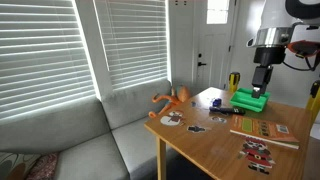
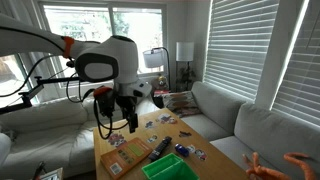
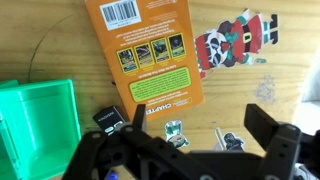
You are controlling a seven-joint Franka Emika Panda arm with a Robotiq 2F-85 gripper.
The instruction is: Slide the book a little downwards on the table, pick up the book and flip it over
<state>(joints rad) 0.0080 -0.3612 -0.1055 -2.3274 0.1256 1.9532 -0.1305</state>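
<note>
The book (image 3: pixel 150 50) lies flat on the wooden table (image 3: pixel 245 90), showing an orange cover with a barcode, small pictures and a green text panel. It also shows in both exterior views (image 1: pixel 262 128) (image 2: pixel 125 155). My gripper (image 3: pixel 198 120) is open and empty. It hovers above the table just past the book's lower edge, over two small picture cards, and touches nothing. In the exterior views the gripper (image 1: pixel 261 85) (image 2: pixel 118 122) hangs well above the tabletop.
A bright green plastic bin (image 3: pixel 35 125) (image 1: pixel 252 100) (image 2: pixel 168 167) sits close beside the book. A Santa picture card (image 3: pixel 235 45) and small cards (image 3: pixel 175 132) lie nearby. An orange toy (image 1: pixel 172 100) rests at the table edge by the grey sofa (image 1: pixel 90 135).
</note>
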